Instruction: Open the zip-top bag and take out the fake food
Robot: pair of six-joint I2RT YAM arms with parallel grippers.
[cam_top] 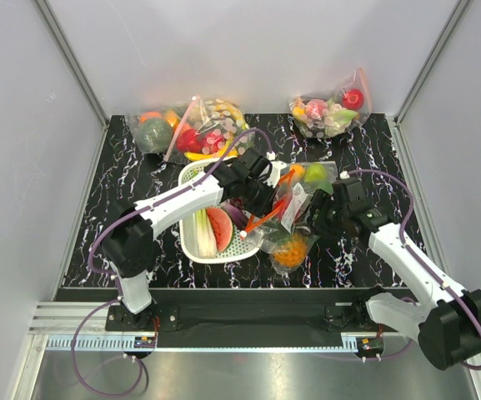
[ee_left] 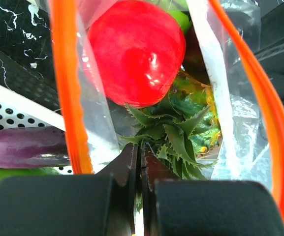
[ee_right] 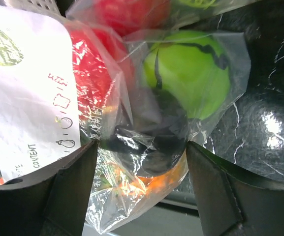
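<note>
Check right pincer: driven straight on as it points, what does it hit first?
The zip-top bag: its clear film lies between the open fingers of the right pincer. Just behind the film sit a dark unidentifiable shape and the green round fruit, though depth there is unclear.

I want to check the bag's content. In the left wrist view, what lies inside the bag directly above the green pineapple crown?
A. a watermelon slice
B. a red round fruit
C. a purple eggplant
B: inside the zip-top bag, between its orange strips, the red round fruit sits against the pineapple crown.
</note>
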